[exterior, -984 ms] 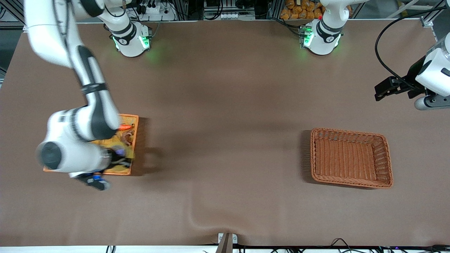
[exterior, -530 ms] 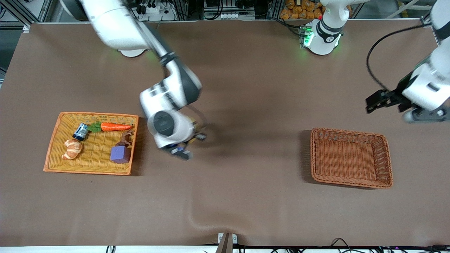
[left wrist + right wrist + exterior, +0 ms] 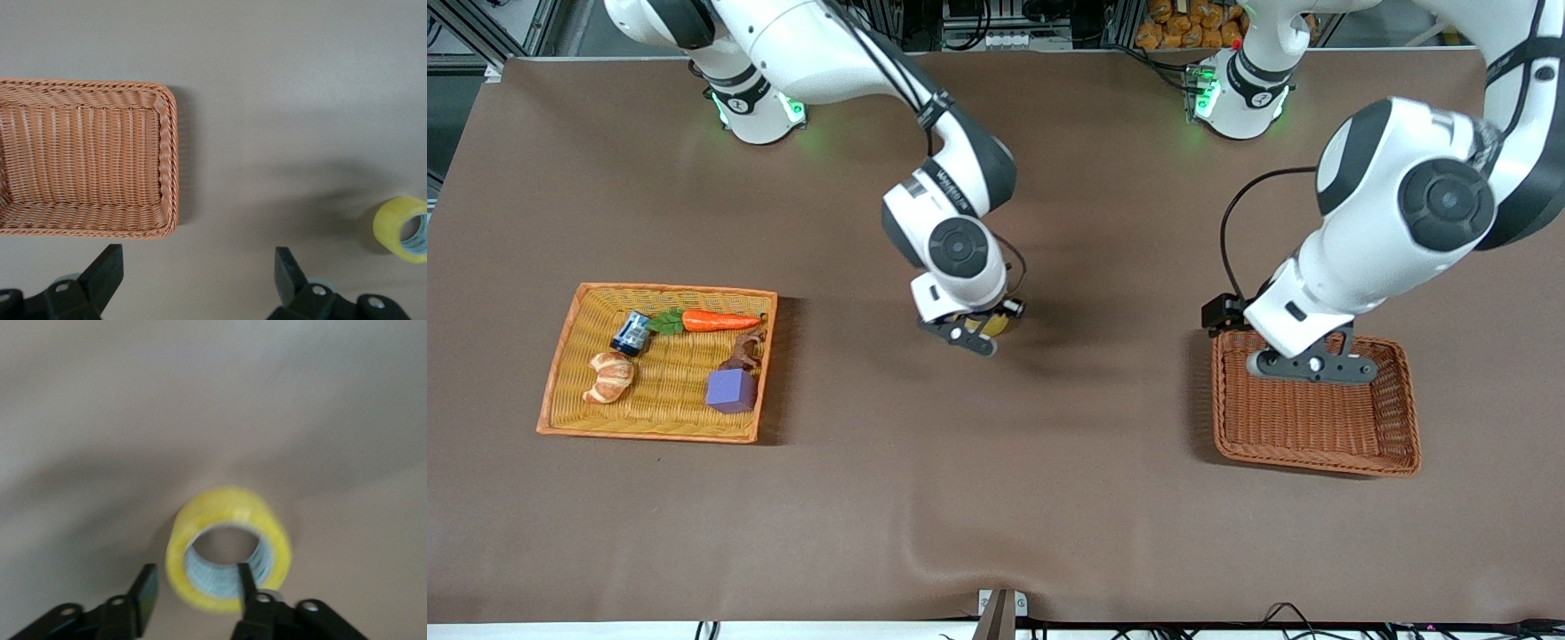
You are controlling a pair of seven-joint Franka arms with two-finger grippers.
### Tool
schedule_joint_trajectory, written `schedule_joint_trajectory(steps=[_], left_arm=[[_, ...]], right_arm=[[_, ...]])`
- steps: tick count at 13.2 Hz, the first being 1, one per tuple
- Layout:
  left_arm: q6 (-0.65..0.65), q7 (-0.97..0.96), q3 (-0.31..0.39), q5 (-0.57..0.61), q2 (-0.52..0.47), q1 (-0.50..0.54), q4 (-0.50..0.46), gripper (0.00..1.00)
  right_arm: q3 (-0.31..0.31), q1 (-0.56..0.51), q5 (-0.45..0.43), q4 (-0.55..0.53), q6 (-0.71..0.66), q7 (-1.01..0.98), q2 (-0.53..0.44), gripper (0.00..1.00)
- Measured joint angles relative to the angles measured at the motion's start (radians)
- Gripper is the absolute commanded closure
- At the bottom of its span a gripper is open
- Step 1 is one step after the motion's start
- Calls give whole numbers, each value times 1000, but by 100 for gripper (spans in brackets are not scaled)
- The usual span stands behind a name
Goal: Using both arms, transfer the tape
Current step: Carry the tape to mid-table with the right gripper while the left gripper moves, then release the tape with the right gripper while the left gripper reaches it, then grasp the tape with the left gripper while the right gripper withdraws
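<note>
The tape (image 3: pixel 993 325), a yellowish ring with a pale core, is at the middle of the table under my right gripper (image 3: pixel 974 338). In the right wrist view the tape (image 3: pixel 227 513) is blurred. My right gripper (image 3: pixel 195 587) is open: one finger is lined up above the ring's hole, and the other stands outside with a gap to the wall. The left wrist view shows the tape (image 3: pixel 402 229) resting on the brown table. My left gripper (image 3: pixel 1307 366) is open and empty over the edge of the brown wicker basket (image 3: pixel 1316 449); its fingers (image 3: pixel 107 270) frame bare table beside the basket (image 3: pixel 167 167).
An orange wicker tray (image 3: pixel 560 373) toward the right arm's end holds a carrot (image 3: pixel 716 320), a small can (image 3: pixel 631 332), a bread piece (image 3: pixel 609 376), a purple cube (image 3: pixel 731 391) and a brown object (image 3: pixel 745 351). The brown basket holds nothing.
My right arm swung from the orange tray to the table's middle with the tape. My left arm came in from the table's end and lowered over the brown basket's edge.
</note>
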Motion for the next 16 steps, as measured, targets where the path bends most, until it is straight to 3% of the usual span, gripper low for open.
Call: schedule_joint_trajectory(steps=[4, 8, 11, 16], left_arm=[[3, -100, -1, 9, 26, -21, 0, 0], [109, -451, -10, 13, 102, -285, -5, 0], [194, -599, -5, 30, 208, -456, -9, 0], [285, -775, 3, 53, 333, -550, -22, 0]], right_arm=[[-13, -199, -43, 4, -51, -196, -5, 0], [-16, -473, -68, 12, -178, -556, -12, 0], [-15, -635, -80, 15, -275, -839, -48, 0], [-13, -776, -82, -45, -322, -1067, -156, 0]])
